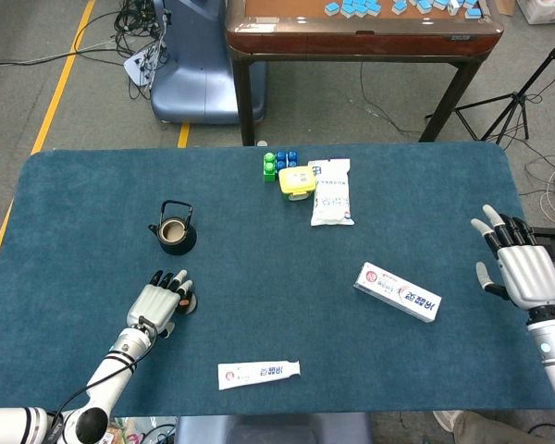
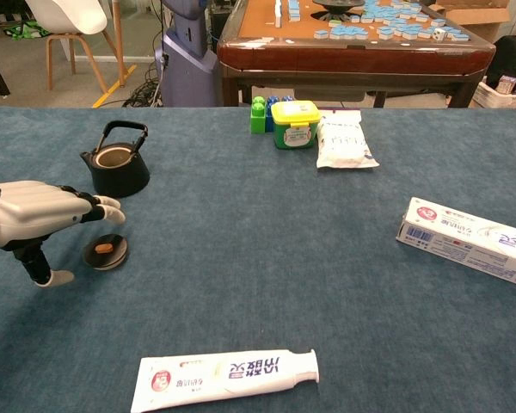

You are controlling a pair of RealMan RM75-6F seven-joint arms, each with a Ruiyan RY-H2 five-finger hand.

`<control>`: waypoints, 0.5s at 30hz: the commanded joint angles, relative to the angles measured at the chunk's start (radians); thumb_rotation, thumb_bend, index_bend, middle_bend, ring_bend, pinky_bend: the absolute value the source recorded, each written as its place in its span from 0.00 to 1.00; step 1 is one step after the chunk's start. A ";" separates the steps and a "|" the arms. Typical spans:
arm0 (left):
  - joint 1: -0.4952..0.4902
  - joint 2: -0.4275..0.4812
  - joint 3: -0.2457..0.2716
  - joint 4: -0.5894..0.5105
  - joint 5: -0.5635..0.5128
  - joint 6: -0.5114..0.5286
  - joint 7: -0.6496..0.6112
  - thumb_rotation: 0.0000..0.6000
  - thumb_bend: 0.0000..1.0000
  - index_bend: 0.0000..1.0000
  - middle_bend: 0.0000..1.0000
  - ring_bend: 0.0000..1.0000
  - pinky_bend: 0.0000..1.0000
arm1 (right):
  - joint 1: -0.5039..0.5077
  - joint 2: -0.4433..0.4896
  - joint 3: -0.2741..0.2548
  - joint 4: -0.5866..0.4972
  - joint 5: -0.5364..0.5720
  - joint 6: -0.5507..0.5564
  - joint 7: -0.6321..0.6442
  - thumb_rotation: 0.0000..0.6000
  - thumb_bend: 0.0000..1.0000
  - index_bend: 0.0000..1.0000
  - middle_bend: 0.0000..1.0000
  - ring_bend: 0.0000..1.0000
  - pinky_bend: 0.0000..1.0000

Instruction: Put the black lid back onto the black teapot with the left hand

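The black teapot stands uncovered at the left of the blue table, handle upright. Its black lid with an orange knob lies flat on the cloth in front of it; in the head view the lid's right half and knob show past my fingers. My left hand hovers palm down low just left of the lid, fingers apart and stretched out, thumb hanging below, holding nothing. Away at the right table edge, my right hand is spread open and empty; the chest view does not show it.
A toothpaste tube lies near the front edge. A toothpaste box sits at the right. At the back stand a yellow-lidded tub, green and blue blocks and a white packet.
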 commanded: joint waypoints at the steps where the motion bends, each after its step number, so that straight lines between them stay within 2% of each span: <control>1: -0.010 -0.009 0.004 0.009 -0.005 -0.005 -0.003 1.00 0.31 0.10 0.00 0.00 0.00 | -0.001 0.000 -0.001 0.003 0.000 0.001 0.003 1.00 0.52 0.12 0.00 0.00 0.00; 15: -0.050 -0.020 0.017 0.038 -0.027 -0.017 -0.025 1.00 0.31 0.11 0.00 0.00 0.00 | -0.005 -0.006 -0.008 0.029 0.000 0.001 0.031 1.00 0.52 0.12 0.00 0.00 0.00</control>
